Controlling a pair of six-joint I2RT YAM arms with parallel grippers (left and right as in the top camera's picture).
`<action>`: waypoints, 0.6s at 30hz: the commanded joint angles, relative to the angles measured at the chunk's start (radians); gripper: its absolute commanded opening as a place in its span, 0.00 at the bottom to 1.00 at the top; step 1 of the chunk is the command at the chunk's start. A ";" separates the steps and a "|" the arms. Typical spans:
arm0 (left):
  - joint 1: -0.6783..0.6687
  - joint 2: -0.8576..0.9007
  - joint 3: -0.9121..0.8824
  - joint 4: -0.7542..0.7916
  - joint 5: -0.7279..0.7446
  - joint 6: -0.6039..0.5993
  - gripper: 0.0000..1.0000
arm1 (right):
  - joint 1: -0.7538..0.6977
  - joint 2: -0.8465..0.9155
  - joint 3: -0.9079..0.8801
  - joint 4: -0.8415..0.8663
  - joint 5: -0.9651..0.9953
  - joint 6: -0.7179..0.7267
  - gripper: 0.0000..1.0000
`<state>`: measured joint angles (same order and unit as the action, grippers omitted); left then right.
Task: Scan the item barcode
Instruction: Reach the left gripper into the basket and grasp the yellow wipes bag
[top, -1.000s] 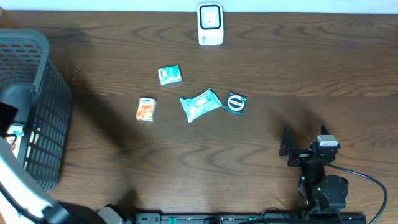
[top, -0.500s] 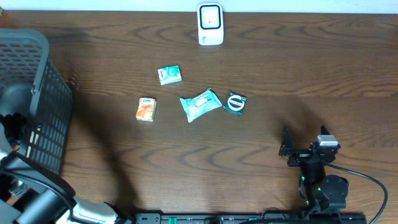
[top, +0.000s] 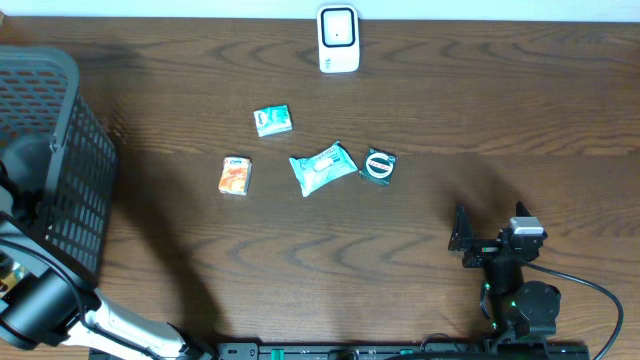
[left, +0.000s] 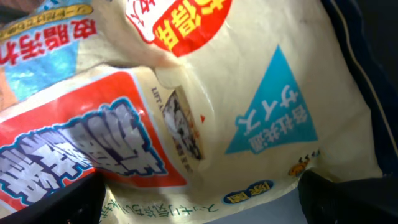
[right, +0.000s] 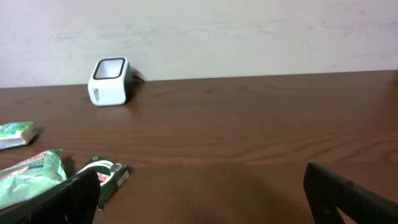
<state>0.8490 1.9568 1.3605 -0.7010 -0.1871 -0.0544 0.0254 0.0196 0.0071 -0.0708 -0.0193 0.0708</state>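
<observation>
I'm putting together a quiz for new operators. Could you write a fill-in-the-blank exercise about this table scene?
1. Between the basket and the right gripper, ___ small packets lie on the table.
2. The packet nearest the basket is mostly ___.
3. The right gripper's jaws stand ___, with nothing between them.
4. In the left wrist view, the triangle printed on the cream bag is ___.

Missing words: four; orange; open; blue.
</observation>
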 joint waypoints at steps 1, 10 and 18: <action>0.005 0.124 -0.018 0.009 0.011 0.021 0.93 | -0.004 0.000 -0.002 -0.004 -0.002 -0.008 0.99; 0.005 0.143 -0.018 0.003 0.011 0.021 0.23 | -0.004 0.000 -0.002 -0.004 -0.002 -0.008 0.99; 0.005 0.041 0.007 -0.052 0.014 0.020 0.07 | -0.004 0.000 -0.002 -0.004 -0.002 -0.008 0.99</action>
<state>0.8486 1.9942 1.3922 -0.7265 -0.2596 -0.0395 0.0254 0.0196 0.0071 -0.0708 -0.0196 0.0708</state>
